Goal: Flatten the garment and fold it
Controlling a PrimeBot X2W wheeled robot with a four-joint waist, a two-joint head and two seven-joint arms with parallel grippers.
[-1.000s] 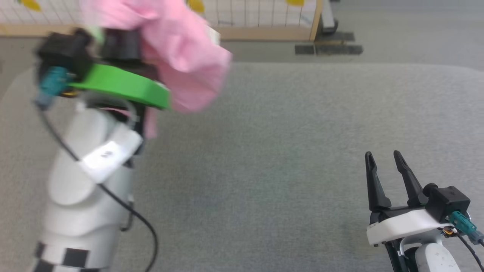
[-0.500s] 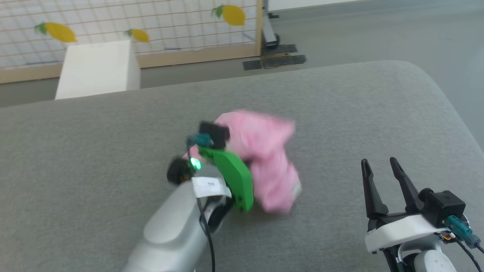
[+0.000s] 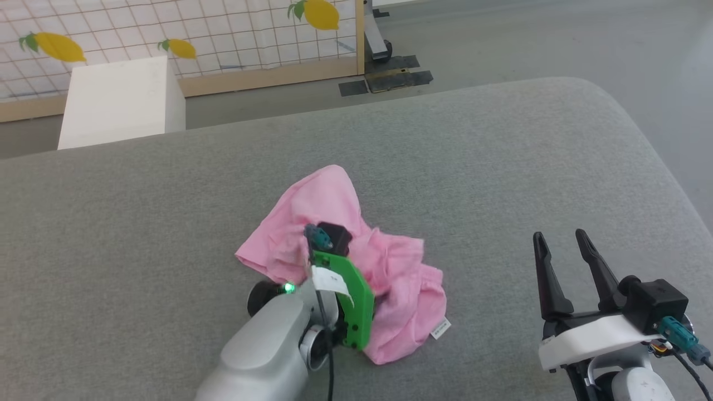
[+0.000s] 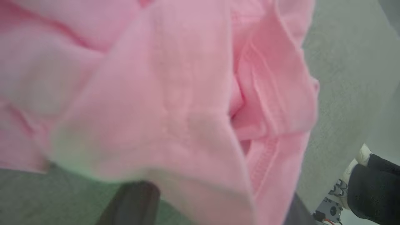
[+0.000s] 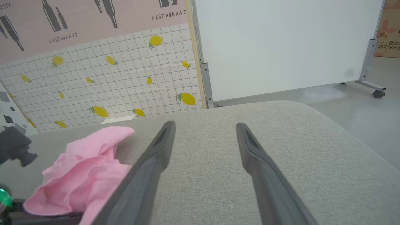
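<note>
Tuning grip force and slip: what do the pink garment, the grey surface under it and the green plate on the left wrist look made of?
Pink garment: thin soft knit, likely cotton jersey; matte, loose crumpled folds, stitched hem.
Grey surface: matte upholstery fabric, fine speckled weave, rounded padded-looking edge.
Green plate: rigid plastic, smooth, uniform colour; whether printed or moulded, cannot tell.

Bright, even, diffuse indoor light reaches all three views. The head view is sharp, and the crumpled light-pink thin-fabric garment (image 3: 334, 211) casts only a faint, soft shadow on the grey textile-covered surface (image 3: 501, 167). The left wrist view is out of focus, with the garment too close to the lens and a green tint on its lower fold. In the right wrist view the long dark fingers (image 5: 143, 175) of the right gripper (image 5: 205, 124) blur toward the bottom edge, and wide-angle distortion tilts the white upright panel (image 5: 281, 47).
</note>
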